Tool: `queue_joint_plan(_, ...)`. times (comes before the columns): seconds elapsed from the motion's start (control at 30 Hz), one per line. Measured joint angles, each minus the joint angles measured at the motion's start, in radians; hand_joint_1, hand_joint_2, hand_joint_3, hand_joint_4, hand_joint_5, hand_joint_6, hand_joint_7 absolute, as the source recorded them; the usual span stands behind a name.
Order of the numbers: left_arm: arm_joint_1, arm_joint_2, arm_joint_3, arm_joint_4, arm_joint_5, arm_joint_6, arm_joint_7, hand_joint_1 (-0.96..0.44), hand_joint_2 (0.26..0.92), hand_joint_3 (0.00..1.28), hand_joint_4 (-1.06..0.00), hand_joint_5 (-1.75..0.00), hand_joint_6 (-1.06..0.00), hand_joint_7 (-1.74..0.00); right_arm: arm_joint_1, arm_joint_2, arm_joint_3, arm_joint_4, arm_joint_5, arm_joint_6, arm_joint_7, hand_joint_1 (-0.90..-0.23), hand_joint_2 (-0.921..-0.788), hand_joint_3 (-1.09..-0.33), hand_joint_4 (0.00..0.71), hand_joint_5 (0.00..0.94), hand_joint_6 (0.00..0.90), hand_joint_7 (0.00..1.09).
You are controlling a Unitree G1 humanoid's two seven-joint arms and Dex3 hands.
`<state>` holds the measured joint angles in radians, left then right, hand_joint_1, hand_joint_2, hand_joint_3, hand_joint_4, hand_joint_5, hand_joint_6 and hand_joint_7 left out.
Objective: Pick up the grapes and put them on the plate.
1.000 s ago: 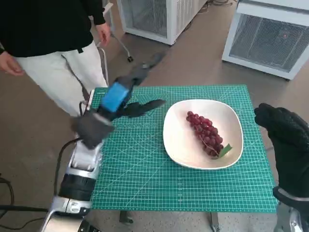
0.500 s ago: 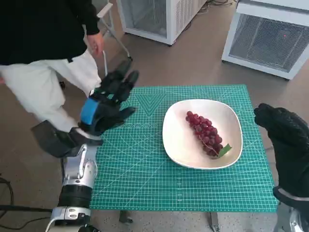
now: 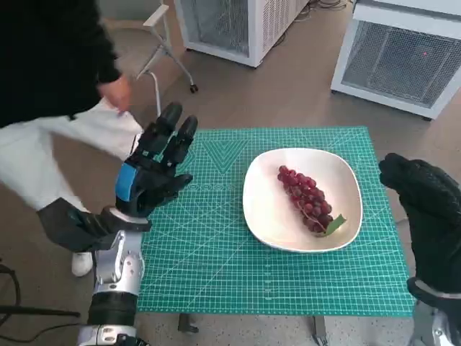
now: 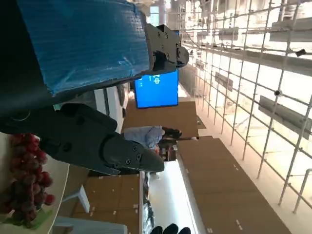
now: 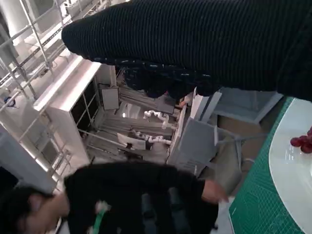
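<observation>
Lying lengthwise across the middle of the white plate (image 3: pixel 302 200), leaf end toward the mat's near edge: red grapes (image 3: pixel 306 199), set there already, so the task looks done. Plate toward the far right corner of the green cutting mat (image 3: pixel 216 267). Raised above the mat's left edge, blue-taped left hand (image 3: pixel 153 170), fingers (image 3: pixel 173 130) spread and pointing up, holding nothing, likely clear after release. Off the right edge, gloved right hand (image 3: pixel 425 209), empty, fingers curled loosely; how tightly cannot be told.
</observation>
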<state>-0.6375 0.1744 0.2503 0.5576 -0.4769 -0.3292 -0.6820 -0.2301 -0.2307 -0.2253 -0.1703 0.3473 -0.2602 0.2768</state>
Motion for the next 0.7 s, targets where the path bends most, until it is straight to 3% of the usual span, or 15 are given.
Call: queue_joint_plan(0.7,0.102,-0.002,-0.018,-0.119,0.004,0.045,0.009,-0.4,0.921,0.05,-0.16,-0.01,-0.23,0.0,-0.004,-0.008,-0.001,-0.002,0.0,0.006,0.0,-0.612,-0.921,-0.688,0.36,0.018,-0.001,0.7)
